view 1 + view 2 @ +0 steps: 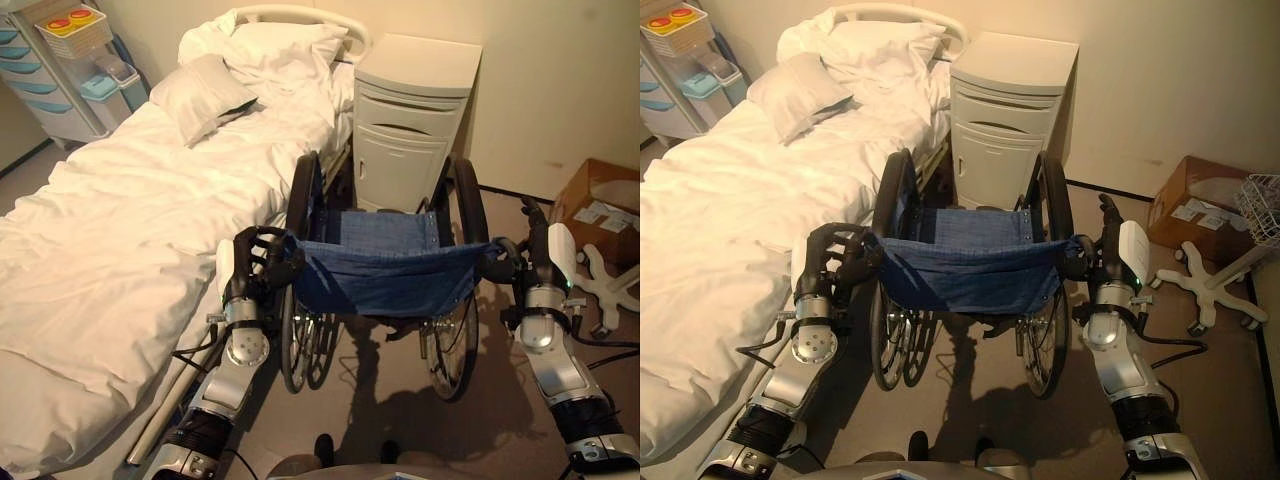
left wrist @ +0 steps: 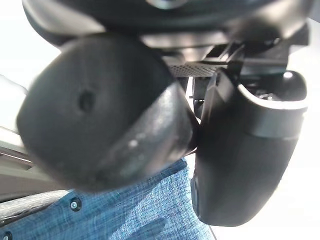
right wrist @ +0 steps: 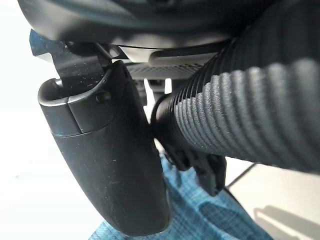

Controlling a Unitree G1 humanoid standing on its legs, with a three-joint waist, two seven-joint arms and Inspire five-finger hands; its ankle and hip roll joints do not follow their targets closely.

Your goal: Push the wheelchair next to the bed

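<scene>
Both hands reach the wheelchair (image 1: 385,265) from behind: the left hand (image 1: 252,268) has its fingers curled round the left push handle, the right hand (image 1: 536,262) is open at the ribbed right handle (image 3: 250,105). Its blue fabric back faces the robot, the chair standing just beside the white bed (image 1: 120,230), in front of a pale bedside cabinet (image 1: 410,120)

Both silver-grey arms reached forward, roughly parallel. The dark left hand (image 1: 255,262) had its fingers curled round the black left push handle of the blue-backed wheelchair (image 1: 385,262). The dark right hand (image 1: 532,258) was open at the ribbed black right push handle (image 3: 250,105), thumb beside it.
</scene>
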